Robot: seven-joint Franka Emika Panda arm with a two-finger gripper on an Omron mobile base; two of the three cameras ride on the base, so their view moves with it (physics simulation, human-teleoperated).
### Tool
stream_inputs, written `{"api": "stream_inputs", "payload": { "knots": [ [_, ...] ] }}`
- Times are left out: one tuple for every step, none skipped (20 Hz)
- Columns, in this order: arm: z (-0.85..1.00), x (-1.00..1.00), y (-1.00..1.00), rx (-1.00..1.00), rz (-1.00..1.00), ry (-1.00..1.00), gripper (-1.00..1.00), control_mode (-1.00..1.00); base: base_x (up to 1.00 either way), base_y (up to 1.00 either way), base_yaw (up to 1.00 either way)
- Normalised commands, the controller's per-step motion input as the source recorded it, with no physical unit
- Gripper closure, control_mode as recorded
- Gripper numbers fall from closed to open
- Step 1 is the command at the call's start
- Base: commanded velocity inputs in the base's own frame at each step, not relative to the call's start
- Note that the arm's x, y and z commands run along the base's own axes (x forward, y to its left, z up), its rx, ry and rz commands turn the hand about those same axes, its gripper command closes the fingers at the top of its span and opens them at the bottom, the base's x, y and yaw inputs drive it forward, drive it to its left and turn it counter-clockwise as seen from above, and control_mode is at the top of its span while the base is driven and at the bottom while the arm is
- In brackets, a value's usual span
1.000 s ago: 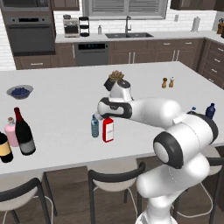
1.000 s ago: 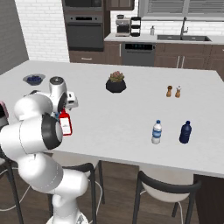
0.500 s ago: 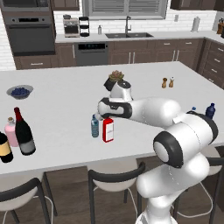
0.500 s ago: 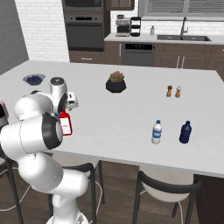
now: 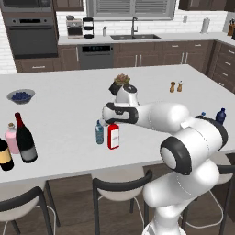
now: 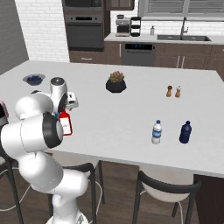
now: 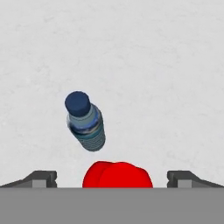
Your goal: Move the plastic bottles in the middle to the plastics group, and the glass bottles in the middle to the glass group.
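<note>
Two dark fingertips (image 7: 41, 178) of the end effector (image 7: 117, 179) stood as wide apart as they go, gripping nothing, with the red top of the flat red bottle with a white label (image 5: 113, 136) directly between and below them in the hand view. From the left base view the end effector (image 5: 109, 120) hung just above that red bottle, which stood upright on the white tabletop (image 5: 69, 96) near its front edge. Just beside the red bottle, apart from it, stood the small translucent light-blue water bottle with a blue cap (image 5: 99, 132), also upright.

Well off to the left end of the tabletop, a tall dark wine bottle with a red foil neck (image 5: 25, 139) stood close to a squat pink flask with a stopper (image 5: 12, 138) and a dark bottle with a yellowish label (image 5: 5, 155), all three grouped near the front edge. Behind them lay a small bowl of dark berries (image 5: 20, 96).

Toward the right end, the right base view showed a whitish clear water bottle with a blue cap and blue label (image 6: 156, 132) next to a small dark navy-blue bottle (image 6: 185, 132), standing apart from each other. Farther back sat a dark pot with a small plant (image 6: 116, 82) and a pair of small shakers (image 6: 173, 91).
</note>
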Motion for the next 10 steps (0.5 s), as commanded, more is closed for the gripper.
{"api": "stream_inputs", "payload": {
  "knots": [
    [-0.07, 0.0, 0.0, 0.0, 0.0, 0.0, -1.0, -1.0, 0.0, 0.0, 0.0],
    [-0.08, 0.0, 0.0, 0.0, 0.0, 0.0, -1.0, -1.0, 0.0, 0.0, 0.0],
    [-0.11, 0.0, 0.0, 0.0, 0.0, 0.0, -1.0, -1.0, 0.0, 0.0, 0.0],
    [-0.03, 0.0, 0.0, 0.0, 0.0, 0.0, -1.0, -1.0, 0.0, 0.0, 0.0],
    [0.0, 0.0, 0.0, 0.0, 0.0, 0.0, -1.0, -1.0, 0.0, 0.0, 0.0],
    [0.0, 0.0, 0.0, 0.0, 0.0, 0.0, -1.0, -1.0, 0.0, 0.0, 0.0],
    [0.0, 0.0, 0.0, 0.0, 0.0, 0.0, 1.0, -1.0, 0.0, 0.0, 0.0],
    [0.0, 0.0, 0.0, 0.0, 0.0, 0.0, 1.0, -1.0, 0.0, 0.0, 0.0],
    [0.0, 0.0, 0.0, 0.0, 0.0, 0.0, 1.0, -1.0, 0.0, 0.0, 0.0],
    [0.0, 0.0, 0.0, 0.0, 0.0, 0.0, 1.0, -1.0, 0.0, 0.0, 0.0]
  ]
}}
